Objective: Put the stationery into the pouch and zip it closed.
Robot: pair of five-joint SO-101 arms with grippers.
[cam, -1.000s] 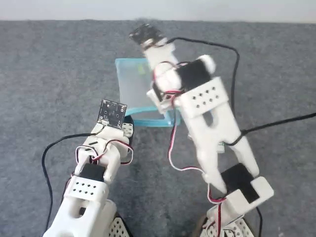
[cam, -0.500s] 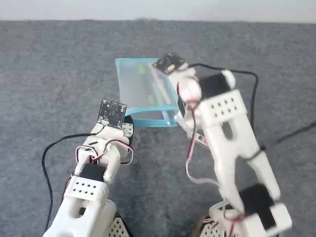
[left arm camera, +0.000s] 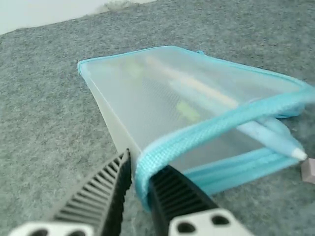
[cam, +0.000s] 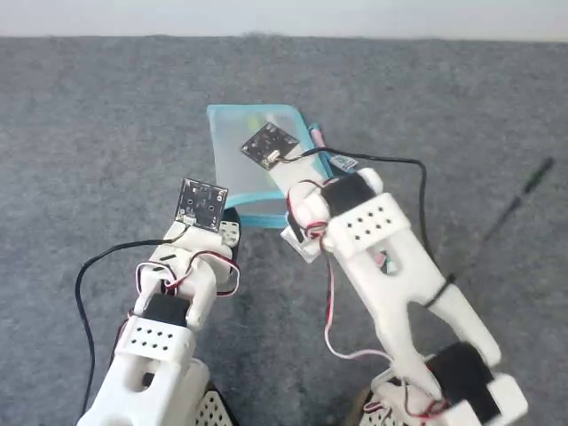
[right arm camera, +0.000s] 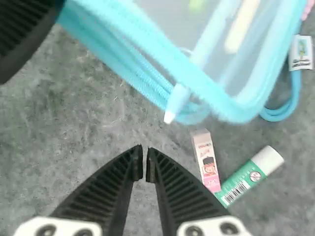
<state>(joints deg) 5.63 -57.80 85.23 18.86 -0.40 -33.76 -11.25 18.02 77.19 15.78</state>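
Pouch (left arm camera: 147, 93) holds a pen (left arm camera: 268, 135), perhaps a pencil (left arm camera: 197, 86); left claw (left arm camera: 140, 164) pinches its edge, right claw (right arm camera: 144, 150) closed empty.

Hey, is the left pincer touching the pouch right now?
Touching. The left wrist view shows the left pincer clamped on the blue zipper edge of the pouch, one finger against each side.

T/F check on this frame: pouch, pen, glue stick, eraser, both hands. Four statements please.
1. The left hand grips the pouch by its blue zipper edge. True.
2. The glue stick is inside the pouch. False: it lies on the table beside the eraser.
3. The tip of a pen sticks out of the pouch. True.
4. The right hand holds the eraser. False: it is shut and empty, above the table.
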